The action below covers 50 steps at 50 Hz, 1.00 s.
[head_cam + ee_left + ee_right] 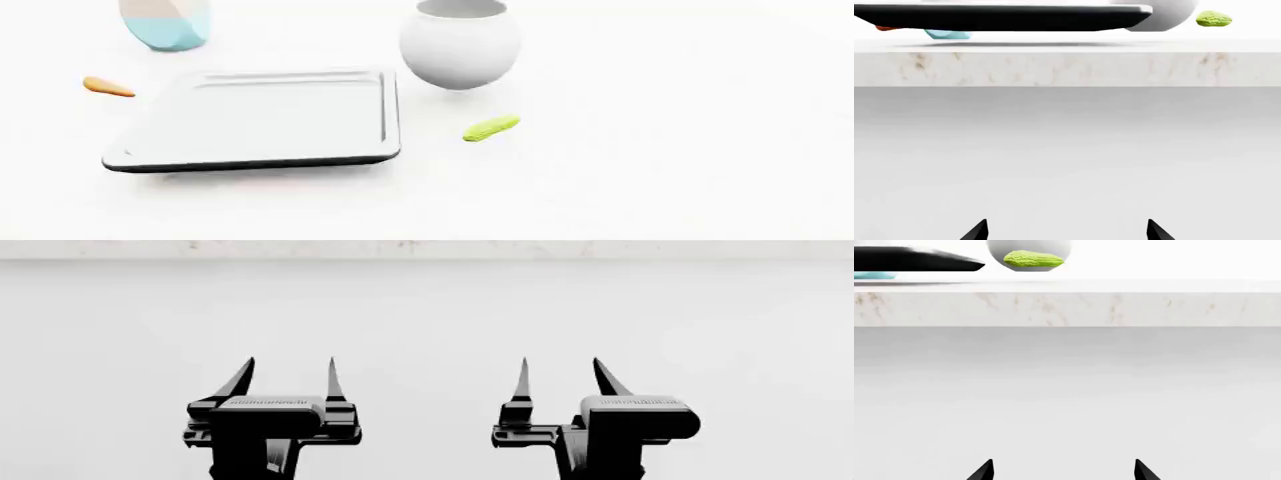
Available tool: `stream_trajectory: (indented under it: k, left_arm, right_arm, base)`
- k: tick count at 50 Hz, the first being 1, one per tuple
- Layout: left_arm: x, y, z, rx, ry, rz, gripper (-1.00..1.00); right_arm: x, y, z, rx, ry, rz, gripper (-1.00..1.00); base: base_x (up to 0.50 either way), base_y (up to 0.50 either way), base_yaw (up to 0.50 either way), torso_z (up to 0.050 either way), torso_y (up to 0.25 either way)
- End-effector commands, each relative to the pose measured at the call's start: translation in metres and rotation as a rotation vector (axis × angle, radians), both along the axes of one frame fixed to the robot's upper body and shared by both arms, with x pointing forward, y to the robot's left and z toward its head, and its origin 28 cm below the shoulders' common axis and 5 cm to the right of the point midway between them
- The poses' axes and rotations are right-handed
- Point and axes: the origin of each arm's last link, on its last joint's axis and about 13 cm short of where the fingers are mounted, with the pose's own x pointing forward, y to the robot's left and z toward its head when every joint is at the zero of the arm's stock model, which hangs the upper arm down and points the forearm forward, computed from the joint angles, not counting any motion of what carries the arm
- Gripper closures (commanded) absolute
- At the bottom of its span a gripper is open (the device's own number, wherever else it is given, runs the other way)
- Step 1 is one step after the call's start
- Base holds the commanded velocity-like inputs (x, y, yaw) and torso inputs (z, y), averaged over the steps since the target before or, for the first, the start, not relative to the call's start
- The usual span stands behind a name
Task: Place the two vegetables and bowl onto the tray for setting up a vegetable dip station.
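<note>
I have both arms low in front of the counter, short of its marbled front edge. My left gripper has its two black fingers spread apart with nothing between them. My right gripper stands the same way: fingers parted and empty. In each wrist view only the two dark fingertips show, well separated, with bare grey surface between them.

All task items lie on the countertop, well ahead of both grippers and above their level. The tray sits forward of my left gripper, flat, silver-grey, its raised rim showing dark along the near edge. Its surface carries nothing. The carrot lies on the counter just beyond the tray's outer side, farther out than my left gripper, apart from the rim. The bowl, white and round with a wide mouth, stands upright behind the tray's inner far corner, roughly midway between the lines of my two grippers. The cucumber piece lies nearer to me than the bowl, slightly inside the line of my right gripper, apart from both bowl and tray. A white-and-blue pot stands behind the tray on the left arm's side, partly cut off by the frame.
</note>
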Motion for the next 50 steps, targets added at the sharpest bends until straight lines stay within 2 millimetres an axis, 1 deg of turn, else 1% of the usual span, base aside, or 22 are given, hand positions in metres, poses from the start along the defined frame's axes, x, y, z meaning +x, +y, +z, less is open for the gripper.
stream_trajectory:
  k: [1, 15, 40, 47, 48, 50]
  left_arm:
    - [-0.0002, -0.0001, -0.0009, -0.005, -0.002, -0.004, -1.00]
    - [-0.0017, -0.0009, -0.0043, -0.018, -0.018, -0.015, -1.00]
    - [-0.0038, -0.0014, -0.0019, -0.007, -0.019, -0.008, -1.00]
    - [-0.0038, -0.0015, -0.0015, 0.002, -0.030, -0.009, -1.00]
    - [-0.0040, -0.0023, -0.0011, -0.005, -0.039, -0.031, -1.00]
    - [-0.0042, -0.0023, -0.0006, -0.009, -0.040, -0.031, -1.00]
  right_arm:
    - [-0.0001, 0.0002, -0.0007, -0.005, 0.000, 0.000, -1.00]
    - [-0.0013, 0.0025, -0.0002, -0.043, -0.005, 0.008, -1.00]
    - [-0.0012, 0.0021, -0.0019, -0.033, -0.003, 0.014, -1.00]
    - [-0.0016, 0.0026, -0.0003, -0.029, -0.006, 0.017, -1.00]
    - [-0.0019, 0.0031, 0.0007, -0.030, -0.005, 0.016, -1.00]
    - [-0.0012, 0.0024, -0.0008, -0.030, -0.003, 0.015, -1.00]
  base:
    - [0.00, 0.00, 0.00, 0.000, 0.000]
    - [0.00, 0.01, 0.00, 0.000, 0.000]
    - [0.00, 0.50, 0.00, 0.000, 0.000]
    - [0.00, 0.01, 0.00, 0.000, 0.000]
    - [0.00, 0.00, 0.00, 0.000, 0.000]
    - [0.00, 0.00, 0.00, 0.038, 0.000]
